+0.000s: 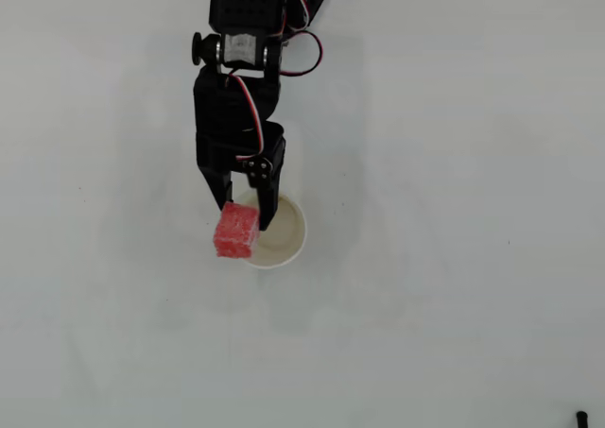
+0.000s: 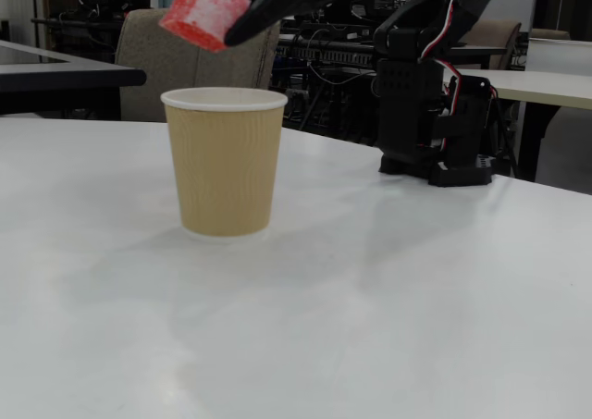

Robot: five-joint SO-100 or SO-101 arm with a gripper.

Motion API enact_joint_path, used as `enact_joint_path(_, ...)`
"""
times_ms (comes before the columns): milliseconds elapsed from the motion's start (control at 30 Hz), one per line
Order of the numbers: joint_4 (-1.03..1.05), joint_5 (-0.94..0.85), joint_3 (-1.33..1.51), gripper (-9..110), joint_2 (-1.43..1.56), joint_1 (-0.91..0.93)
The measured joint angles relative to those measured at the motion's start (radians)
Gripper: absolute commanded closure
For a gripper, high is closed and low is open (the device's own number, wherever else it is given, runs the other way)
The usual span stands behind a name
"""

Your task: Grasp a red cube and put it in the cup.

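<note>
A broad white table [image 1: 454,116], smooth and faintly glossy, carries the whole scene; in the fixed view its surface [image 2: 370,299] throws back soft reflections, with chairs and cabled desks out of focus behind. The black arm [image 1: 241,78], boxy and hard-edged with red and white wires looped at its joints, reaches down the overhead view from the top edge, while its base [image 2: 435,114] stands at the right of the fixed view, behind the cup. The cup [image 1: 284,234] is round paper, cream inside with a thin rolled rim; from the side its wall [image 2: 227,169] is tan and finely ribbed under a white lip.

The gripper [image 1: 244,222] has its two dark fingers clenched on the cube [image 1: 235,231], a small bright red block with a grainy, white-speckled, sponge-like face. In the fixed view the cube [image 2: 203,12] hangs tilted in the air, clear above the rim and toward the cup's left side; from overhead it overlaps the rim's left edge rather than sitting over the opening.

The step in hand appears to be the carry to the cup, with the grasp done and the drop not yet made. The next move likely calls for a short shift rightward in the overhead view to centre the cube over the mouth, then a release; let go from here, it could well strike the rim and bounce out.
</note>
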Motion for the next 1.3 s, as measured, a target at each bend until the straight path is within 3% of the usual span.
enact_joint_path(1300, 0.0, 0.014, 0.087, 93, 0.133, -0.117)
